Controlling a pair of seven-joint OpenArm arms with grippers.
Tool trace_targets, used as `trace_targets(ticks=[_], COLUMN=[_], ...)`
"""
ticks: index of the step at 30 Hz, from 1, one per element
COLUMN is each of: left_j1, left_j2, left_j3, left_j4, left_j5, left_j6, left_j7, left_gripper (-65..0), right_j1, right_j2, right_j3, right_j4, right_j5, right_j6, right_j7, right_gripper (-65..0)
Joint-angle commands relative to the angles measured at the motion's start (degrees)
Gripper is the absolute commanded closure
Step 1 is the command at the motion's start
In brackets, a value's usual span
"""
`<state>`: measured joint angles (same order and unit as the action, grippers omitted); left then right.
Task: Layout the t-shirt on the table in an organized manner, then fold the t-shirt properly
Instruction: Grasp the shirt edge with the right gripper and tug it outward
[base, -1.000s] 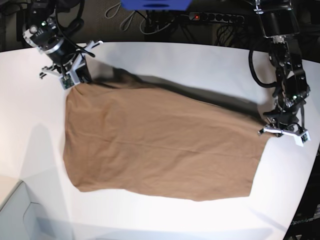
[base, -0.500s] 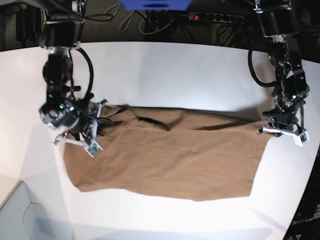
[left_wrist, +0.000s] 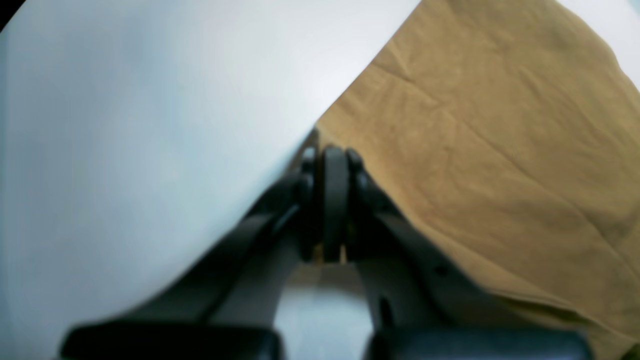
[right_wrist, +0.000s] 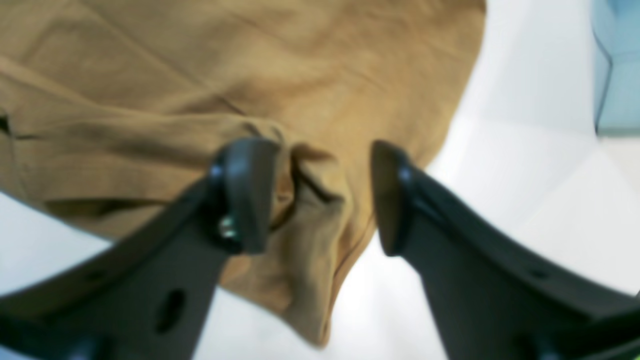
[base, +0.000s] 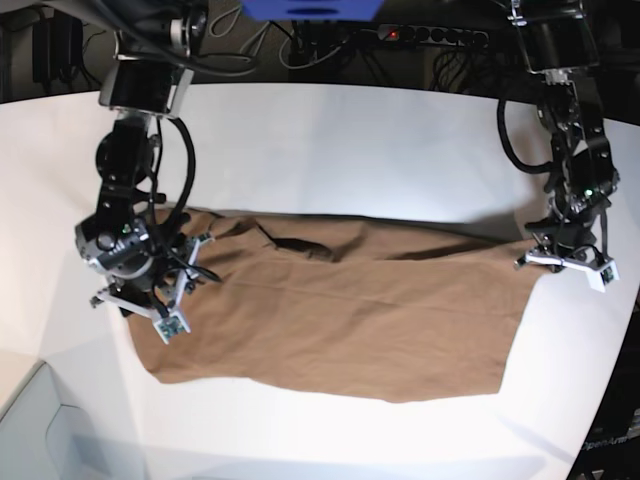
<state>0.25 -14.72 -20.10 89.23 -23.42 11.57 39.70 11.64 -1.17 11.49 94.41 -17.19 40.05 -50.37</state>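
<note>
The tan-brown cotton t-shirt (base: 330, 310) lies spread lengthwise across the large white tabletop (base: 350, 140), one end under each gripper. The left gripper (left_wrist: 327, 165) is clenched on the shirt's edge at the cloth's corner, well above the tabletop. The right gripper (right_wrist: 320, 195) is released, its jaws standing apart over a bunched fold of cloth. Only the right wrist view shows that gap; the base view shows the whole shirt and both arms reaching down from the far side, wrists bent toward the cloth.
</note>
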Motion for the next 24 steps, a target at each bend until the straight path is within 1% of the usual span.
trace_targets(ticks=[1,2,6,11,14,20,24], left_j1=[-0.91,-0.91,-0.82,-0.82,-0.82,-0.82,-0.82], left_j2=[-0.71,-0.71,-0.71,-0.80,-0.80,-0.80,-0.80], left_j3=[-0.17,-0.17,-0.43,-0.52,-0.52,-0.52,-0.34], left_j4=[1.01,1.01,0.92,0.66,0.40,0.31,0.57], left_j5=[0.17,0.17,0.17,0.17,0.17,0.17,0.17], left_j6=[-0.01,-0.01,-0.01,-0.01,-0.01,-0.01,-0.01], left_j7=[-1.33,-1.33,-1.33,-1.33,-1.33,-1.33,-1.33], left_gripper=[-0.1,-0.1,-0.1,-0.1,-0.1,-0.1,-0.1], right_j1=[0.80,0.01,-3.77,-7.46,-8.34,-6.67,-4.39], right_j2=[0.25,-0.02,-1.69,-5.03,-5.91,-5.56,-5.03], right_j3=[1.31,2.01,2.18,2.36,2.36,2.80,8.07], right_j4=[2.16,2.60,2.86,1.37,0.75,-3.20,-5.40], right_j5=[0.27,0.36,0.36,0.44,0.44,0.44,0.36], right_j6=[-0.05,-0.05,-0.05,-0.05,-0.05,-0.05,-0.05], right_j7=[1.09,1.09,1.27,7.51,9.18,10.68,10.68], right_gripper=[-35.5,-36.3,-36.0,-36.0,-36.0,-36.0,-36.0])
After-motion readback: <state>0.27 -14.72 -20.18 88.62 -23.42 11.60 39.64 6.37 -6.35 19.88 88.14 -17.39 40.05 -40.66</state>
